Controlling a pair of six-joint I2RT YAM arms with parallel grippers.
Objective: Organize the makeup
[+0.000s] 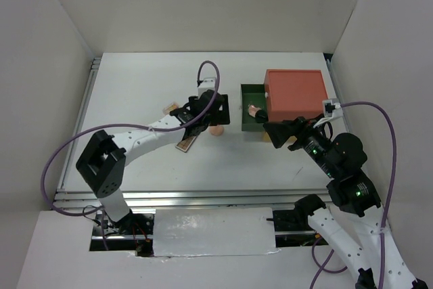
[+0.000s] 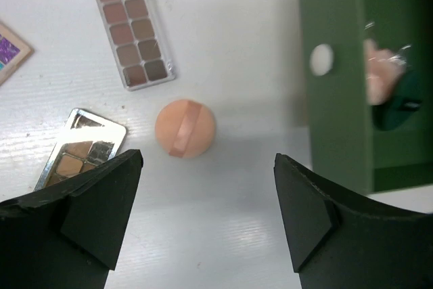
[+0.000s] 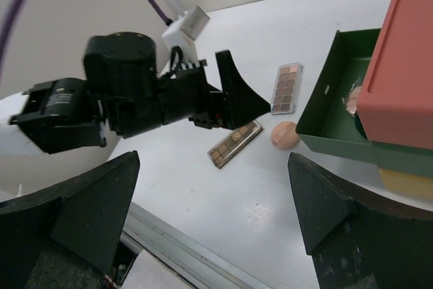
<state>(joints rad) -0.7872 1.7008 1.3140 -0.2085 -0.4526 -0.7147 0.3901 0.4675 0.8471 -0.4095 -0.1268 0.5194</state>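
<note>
Round peach powder puff, flat eyeshadow palettes [image 2: 130, 21] nearby

A powder puff is lying on the desk [image 2: 237, 235], just left of the drawer [image 2: 335, 99]. One palette [image 2: 128, 25] is lying behind-left of it, a second palette [image 2: 81, 147] to its left. More makeup [image 2: 379, 72] is sitting in the drawer.

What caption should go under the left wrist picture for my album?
Open fingers hover near a round peach powder puff on the white table, between eyeshadow palettes and an open green drawer.
</note>
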